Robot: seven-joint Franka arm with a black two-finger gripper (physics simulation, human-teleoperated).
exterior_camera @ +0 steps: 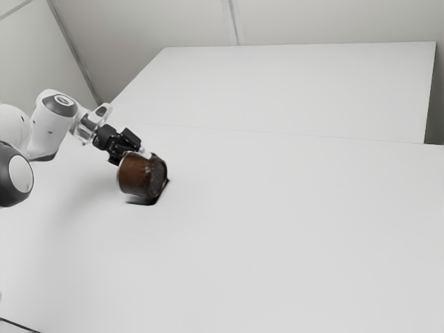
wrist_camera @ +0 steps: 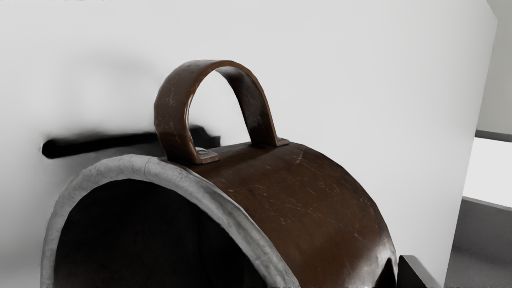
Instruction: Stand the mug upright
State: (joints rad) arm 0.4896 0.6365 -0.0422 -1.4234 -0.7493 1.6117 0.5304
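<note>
At the exterior view's left, the big white and gray arm [exterior_camera: 50, 128] comes in and bends down over the white counter [exterior_camera: 277, 229]. Low down on that same side there is a thin dark wire [exterior_camera: 19, 325].

Next along is the black hand [exterior_camera: 144, 152], at the end of the arm. It points down at the brown mug [exterior_camera: 141, 177] and is right up close to it. I cannot tell how far open the hand is, or if it has hold of the mug.

The mug is tipped over on its side, not standing up. Its open mouth is on the side by the arm, and its round bottom is on the side of the exterior view's right. In the wrist view, the mouth has a gray rim [wrist_camera: 130, 166] and it is very dark inside. The handle [wrist_camera: 170, 108] is a brown loop, and it sticks out from the round side of the mug. A black shadow [exterior_camera: 142, 202] is under the mug. I cannot tell if the mug touches the counter.

More to the exterior view's right, the counter goes on, flat and white. A thin line [exterior_camera: 277, 133] runs across it, and a pale wall [exterior_camera: 333, 21] is behind it.
</note>
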